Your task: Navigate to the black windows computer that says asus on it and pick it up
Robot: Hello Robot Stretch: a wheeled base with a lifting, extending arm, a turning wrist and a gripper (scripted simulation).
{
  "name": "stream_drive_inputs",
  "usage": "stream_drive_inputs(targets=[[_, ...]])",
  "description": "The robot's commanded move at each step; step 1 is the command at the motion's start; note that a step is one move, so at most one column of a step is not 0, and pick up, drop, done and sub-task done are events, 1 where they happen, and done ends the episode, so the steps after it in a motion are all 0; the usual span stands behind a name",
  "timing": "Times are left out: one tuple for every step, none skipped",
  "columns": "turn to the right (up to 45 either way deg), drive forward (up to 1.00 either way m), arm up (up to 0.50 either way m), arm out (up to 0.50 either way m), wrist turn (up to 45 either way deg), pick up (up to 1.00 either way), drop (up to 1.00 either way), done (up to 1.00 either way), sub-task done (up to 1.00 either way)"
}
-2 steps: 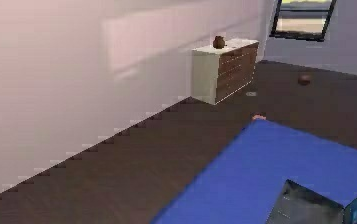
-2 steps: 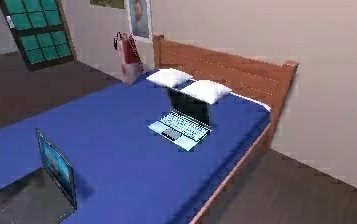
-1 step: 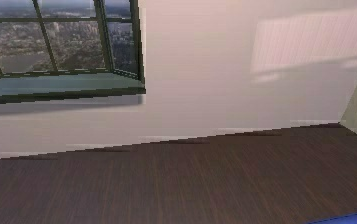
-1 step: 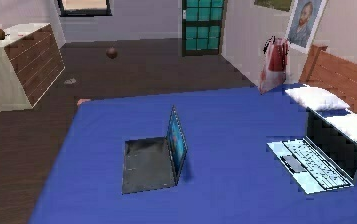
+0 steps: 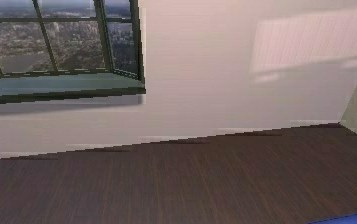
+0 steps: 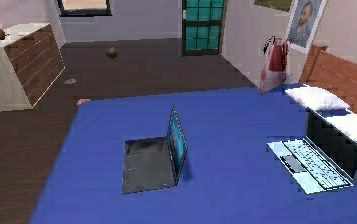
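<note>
Two open laptops lie on a bed with a blue cover [image 6: 226, 120] in the arm side view. A dark grey laptop [image 6: 152, 160] sits mid-bed, its lid [image 6: 176, 143] seen nearly edge-on with a teal face. A second laptop [image 6: 316, 155] lies at the bed's right side, with a pale blue keyboard deck and a dark screen. I cannot make out any lettering on either.
A wooden dresser [image 6: 26, 65] stands at the arm side view's left across dark floor, and a small brown ball [image 6: 112, 53] lies beyond. White pillows [image 6: 314, 97], a wooden headboard [image 6: 341, 78], a red hanging thing [image 6: 276, 55] and a teal-paned door [image 6: 203, 25] are behind. Ahead are a window [image 5: 61, 45] and wall.
</note>
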Motion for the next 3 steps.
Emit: stream_drive_inputs(targets=[[0.0, 0.0, 0.18, 0.0, 0.0, 0.0, 0.0, 0.0, 0.0], [0.0, 0.0, 0.0, 0.36, 0.0, 0.0, 0.0, 0.0, 0.0], [0.0, 0.0, 0.0, 0.0, 45.0, 0.0, 0.0, 0.0, 0.0]])
